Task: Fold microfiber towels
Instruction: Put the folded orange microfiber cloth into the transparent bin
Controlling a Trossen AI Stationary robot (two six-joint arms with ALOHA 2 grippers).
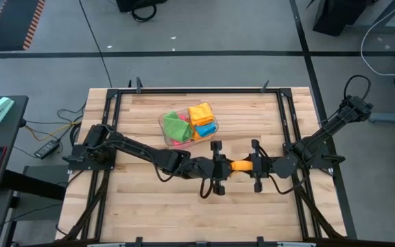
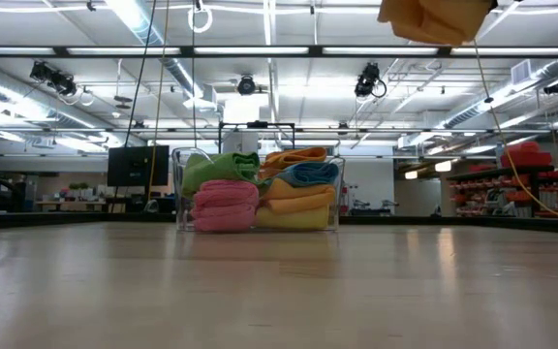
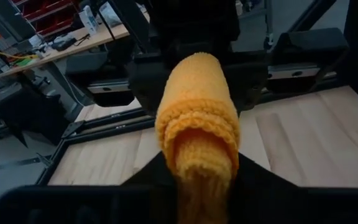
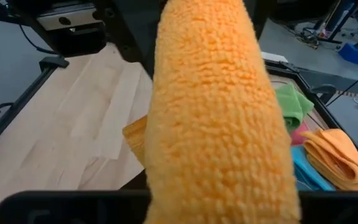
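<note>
An orange microfiber towel (image 1: pixel 240 165) is bunched into a thick roll and spans the gap between my two grippers, high above the table's middle; in the low view it (image 2: pixel 434 19) shows at the top. My left gripper (image 1: pixel 219 167) is shut on its left end and my right gripper (image 1: pixel 254 166) on its right end. Several more towels, green (image 1: pixel 175 125), pink, blue (image 1: pixel 206 129) and orange (image 1: pixel 201 112), lie in a clear plastic bin (image 1: pixel 162 123) behind the grippers. My left gripper pinches the towel's left end (image 3: pixel 201 177) between its two fingers, where several bunched layers show. The fingers come level from the table's left, along the roll. The towel runs straight on to the other gripper, clear of the table. My right gripper pinches the towel's right end (image 4: pixel 219 186) between its two fingers, coming level from the table's right, along the roll. The towel itself hides the place of contact. The towel is lifted clear of the table.
The clear bin (image 2: pixel 178 165) of towels stands on the table toward the far edge, just behind and left of the grippers. Bare wooden tabletop (image 1: pixel 184 213) lies on the near side. A black metal frame (image 1: pixel 184 90) runs around the table.
</note>
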